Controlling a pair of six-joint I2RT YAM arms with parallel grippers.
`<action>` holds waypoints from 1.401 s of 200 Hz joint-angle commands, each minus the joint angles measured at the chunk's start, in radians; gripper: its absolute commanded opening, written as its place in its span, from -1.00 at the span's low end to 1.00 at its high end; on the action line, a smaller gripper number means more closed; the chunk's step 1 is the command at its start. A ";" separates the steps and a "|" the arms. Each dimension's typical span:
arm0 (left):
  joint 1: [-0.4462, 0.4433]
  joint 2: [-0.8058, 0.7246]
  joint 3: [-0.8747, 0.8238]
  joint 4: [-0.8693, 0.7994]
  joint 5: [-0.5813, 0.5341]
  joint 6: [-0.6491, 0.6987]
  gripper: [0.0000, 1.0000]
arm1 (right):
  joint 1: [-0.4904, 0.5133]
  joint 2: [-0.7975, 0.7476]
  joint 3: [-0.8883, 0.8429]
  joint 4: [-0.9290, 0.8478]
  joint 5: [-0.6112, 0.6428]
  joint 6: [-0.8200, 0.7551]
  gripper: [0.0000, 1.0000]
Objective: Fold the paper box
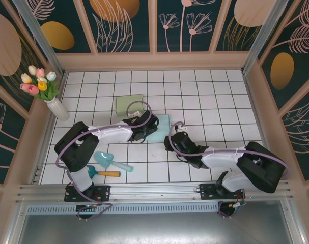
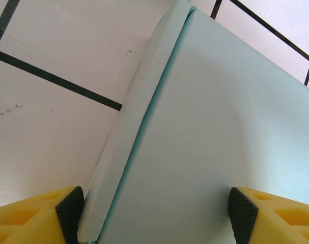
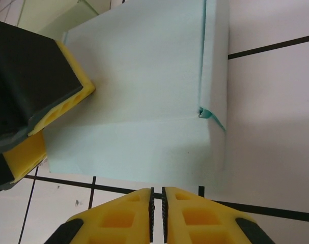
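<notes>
The paper box is a pale teal folded piece lying flat on the white tiled table, near the middle. My left gripper is at its left side. In the left wrist view the box fills the space between the jaws, with a narrow side flap along its left edge. The left gripper stands open, its pads wide apart over the panel. My right gripper sits just right of the box. In the right wrist view it is shut on nothing, just short of the box's near edge.
A pale green box lies behind the teal one. A white vase of tulips stands at the far left. A teal scoop and a small orange-handled tool lie near the left arm's base. Wooden walls ring the table.
</notes>
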 commanded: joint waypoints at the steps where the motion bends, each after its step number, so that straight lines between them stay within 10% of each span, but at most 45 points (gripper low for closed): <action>1: 0.008 0.099 -0.063 -0.176 0.034 0.022 0.50 | -0.016 0.074 0.049 0.022 0.003 0.005 -0.68; 166: 0.008 0.102 -0.079 -0.142 0.083 0.009 0.46 | 0.019 0.319 0.125 0.300 -0.087 0.045 -0.72; 280: -0.026 0.024 -0.105 -0.079 0.205 0.011 0.40 | -0.133 0.384 0.139 0.347 -0.166 0.043 -0.71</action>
